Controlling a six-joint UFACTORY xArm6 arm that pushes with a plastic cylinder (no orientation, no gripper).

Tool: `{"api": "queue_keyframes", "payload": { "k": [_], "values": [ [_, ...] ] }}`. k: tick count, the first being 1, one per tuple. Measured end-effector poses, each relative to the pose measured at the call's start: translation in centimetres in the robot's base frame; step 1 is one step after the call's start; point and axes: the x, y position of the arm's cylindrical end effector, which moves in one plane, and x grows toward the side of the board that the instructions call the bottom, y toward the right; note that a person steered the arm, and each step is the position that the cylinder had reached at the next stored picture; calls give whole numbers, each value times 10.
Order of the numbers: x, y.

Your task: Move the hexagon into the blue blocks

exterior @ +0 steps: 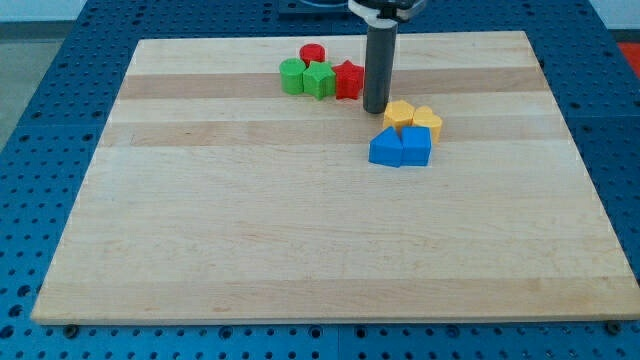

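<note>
- Green blocks (305, 77) and red blocks (335, 70) bunch at the view's top, left of my tip; not part of the job.
- My tip (376, 109) sits just right of the red star-ish block (349, 79) and just upper-left of the yellow hexagon (399, 114).
- No jaws here, just a bare rod; nothing to spread or pinch.
- Hexagon already touches the blue blocks (400, 147) below it, yellow heart-like block (428, 122) at its right.
- Risk: an off-centre push spins the hexagon right, shoves the heart block away or splits the blue pair.
- Risk: a sweep left clips the red star block.
- No labels or writing readable.
</note>
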Motion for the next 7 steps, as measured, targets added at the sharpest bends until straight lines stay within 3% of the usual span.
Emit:
{"api": "queue_keyframes", "payload": {
  "k": [7],
  "values": [
    [2,13]
  ]
}}
